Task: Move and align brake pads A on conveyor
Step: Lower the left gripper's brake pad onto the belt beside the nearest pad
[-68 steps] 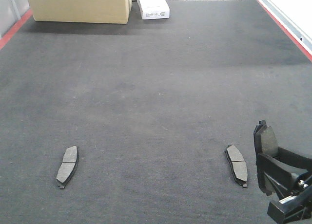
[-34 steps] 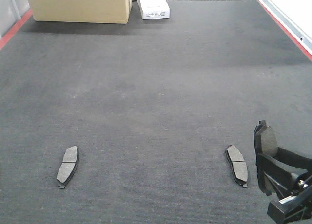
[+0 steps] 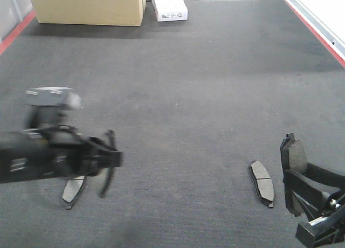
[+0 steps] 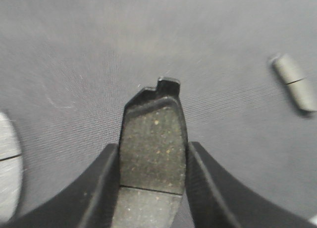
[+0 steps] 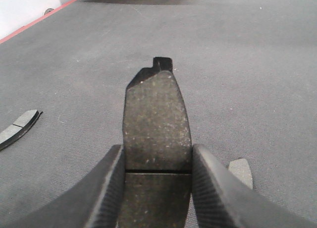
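Observation:
Two brake pads A lie on the conveyor [image 3: 178, 97]: one at the near left [image 3: 70, 191], partly behind my left arm, and one at the near right [image 3: 262, 182]. My left gripper [image 3: 105, 164] is blurred and hovers just right of the left pad. It is shut on a third pad [image 4: 153, 139], held on edge between both fingers [image 4: 101, 183]. At the bottom right, my right gripper [image 3: 294, 175] is shut on a fourth pad [image 5: 156, 119], held upright beside the right-hand pad [image 5: 241, 171]. The right wrist view also shows the left pad [image 5: 17, 128].
A cardboard box [image 3: 89, 5] and a white box [image 3: 168, 4] stand at the belt's far end. Red stripes run along the left edge [image 3: 16, 35] and the right edge [image 3: 318, 29]. Another pad [image 4: 295, 83] lies to the right in the left wrist view.
My left arm has swung into the front view from the left, carrying a pad, and now covers part of the left pad on the belt. The right arm has not moved.

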